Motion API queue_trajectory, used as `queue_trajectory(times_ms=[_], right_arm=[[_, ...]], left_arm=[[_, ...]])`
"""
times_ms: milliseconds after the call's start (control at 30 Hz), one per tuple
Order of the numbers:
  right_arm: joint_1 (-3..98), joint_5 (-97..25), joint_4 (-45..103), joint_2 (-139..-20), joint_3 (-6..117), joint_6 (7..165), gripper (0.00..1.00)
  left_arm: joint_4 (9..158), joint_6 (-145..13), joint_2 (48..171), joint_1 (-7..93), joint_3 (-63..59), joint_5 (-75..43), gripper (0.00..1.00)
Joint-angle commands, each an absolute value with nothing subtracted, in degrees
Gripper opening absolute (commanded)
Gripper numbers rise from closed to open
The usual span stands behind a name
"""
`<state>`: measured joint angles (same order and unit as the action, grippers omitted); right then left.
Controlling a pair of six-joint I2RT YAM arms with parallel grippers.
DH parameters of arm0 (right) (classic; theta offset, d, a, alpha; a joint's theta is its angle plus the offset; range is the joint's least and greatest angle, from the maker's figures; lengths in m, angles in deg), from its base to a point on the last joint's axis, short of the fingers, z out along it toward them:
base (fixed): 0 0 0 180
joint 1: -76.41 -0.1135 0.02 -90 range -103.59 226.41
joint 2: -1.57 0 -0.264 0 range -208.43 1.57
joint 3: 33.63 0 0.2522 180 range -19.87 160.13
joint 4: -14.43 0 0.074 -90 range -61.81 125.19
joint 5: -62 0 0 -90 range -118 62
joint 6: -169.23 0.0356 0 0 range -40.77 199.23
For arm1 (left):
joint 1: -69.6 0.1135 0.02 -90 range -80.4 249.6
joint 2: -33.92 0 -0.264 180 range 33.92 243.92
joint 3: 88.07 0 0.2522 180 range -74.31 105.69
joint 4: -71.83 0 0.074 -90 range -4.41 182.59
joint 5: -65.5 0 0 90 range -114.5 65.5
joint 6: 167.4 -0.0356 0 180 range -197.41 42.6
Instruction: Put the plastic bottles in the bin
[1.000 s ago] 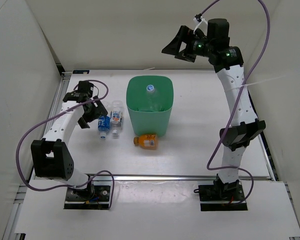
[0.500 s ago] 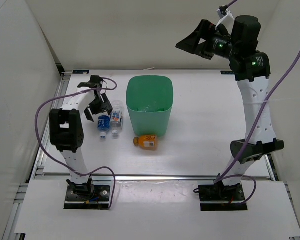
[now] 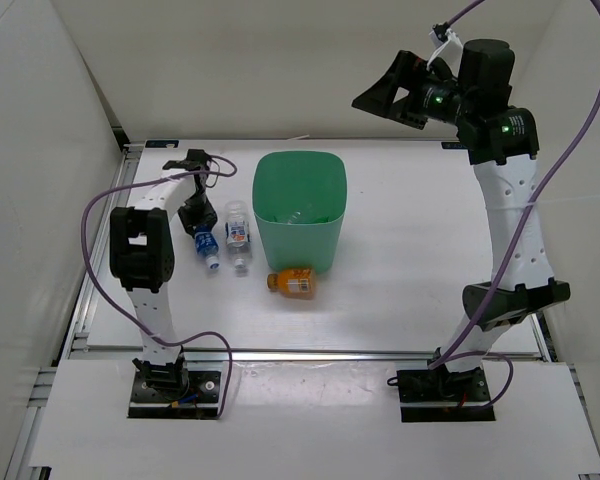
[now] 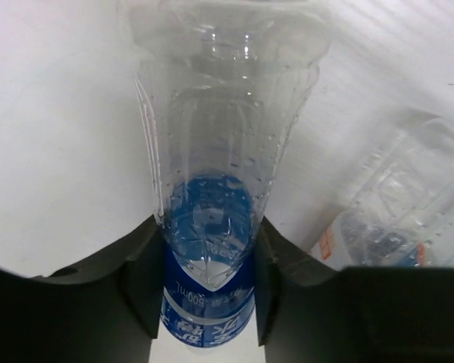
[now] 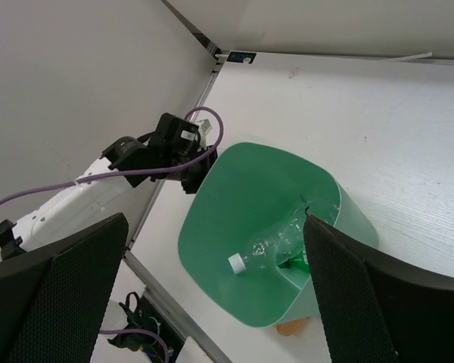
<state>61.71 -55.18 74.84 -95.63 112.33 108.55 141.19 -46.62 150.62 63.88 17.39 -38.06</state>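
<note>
left arm [image 3: 150, 300]: white plastic link shells, boxy black joint housing [image 3: 138, 248] with a window-like cut-out, thin purple cable [image 3: 88, 268] looping off it, left side of top view. right arm [image 3: 510, 220]: same white shell with rows of small dots, black elbow housing [image 3: 510, 303], black cylindrical motor cap [image 3: 488, 62] at upper right, two small green lights [image 3: 435, 98], second purple cable [image 3: 570, 130] with a white tag [image 3: 443, 33] near its top. Both sit on black base plates [image 3: 175, 385] with bolts, bottom of top view. left gripper fingers [image 4: 98, 302]: matte black, smooth, along bottom of left wrist view. right gripper fingers [image 5: 57, 291]: black, fine pebbled texture, lower corners of right wrist view.
</note>
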Motion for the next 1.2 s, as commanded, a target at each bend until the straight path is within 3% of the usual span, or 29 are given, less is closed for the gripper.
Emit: queue_trajectory(times_ms=[0,200,400,700,767,833,900,1167], right_arm=[[61.8,-54.1,74.4,-93.2,112.4,106.7,1.0],[61.8,-53.5,74.4,-93.7,111.8,107.2,1.0],[62.3,-53.5,74.9,-93.7,111.3,108.2,1.0],[64.1,-53.0,74.9,-93.2,108.8,108.8,1.0],[64.1,-53.0,74.9,-93.2,107.7,108.8,1.0],[64.6,-53.0,74.9,-92.6,107.1,108.8,1.0],[65.2,-52.4,74.9,-92.1,106.4,108.8,1.0],[67.5,-52.4,75.5,-89.7,103.2,109.3,1.0]], left_arm=[[146.9,-41.3,148.0,64.2,22.7,-46.7,0.33],[149.1,-34.0,137.9,63.0,37.1,-46.9,0.35],[133.5,-29.3,127.2,62.4,34.2,-30.8,0.35],[132.3,-31.4,132.3,48.5,47.2,-27.0,0.39],[132.3,-31.4,134.2,45.3,47.8,-27.8,0.47],[132.3,-34.0,135.4,43.6,48.6,-27.8,0.61],[133.8,-35.5,136.1,41.9,48.6,-28.8,1.0],[136.7,-35.8,125.3,45.6,39.0,-46.6,1.0]])
